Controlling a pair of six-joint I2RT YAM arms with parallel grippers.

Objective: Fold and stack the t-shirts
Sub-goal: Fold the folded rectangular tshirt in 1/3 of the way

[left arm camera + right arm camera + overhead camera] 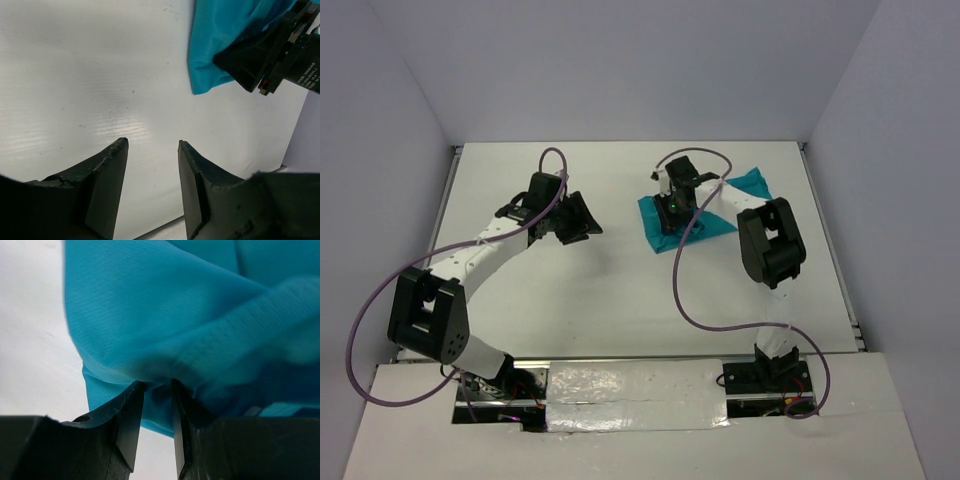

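Under right tool (pixel 156 385): teal t-shirt (pixel 175 315), tips part open over it; left tool (pixel 152 142) spread apart, well left of it.

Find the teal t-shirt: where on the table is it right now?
In the top view, the t-shirt lies right of the centre of the table, under the right gripper, apart from the left gripper.

Bright, even light came from above. The white table (pixel 620 300) had only faint, soft shadows under the arms (pixel 485 248). In the left wrist view a pale shiny patch glowed on it. Up close the teal t-shirt (pixel 165 305) was blurry on the right (its weave looked sharp only on the left), and the right gripper (pixel 154 384) was dark and fuzzy.
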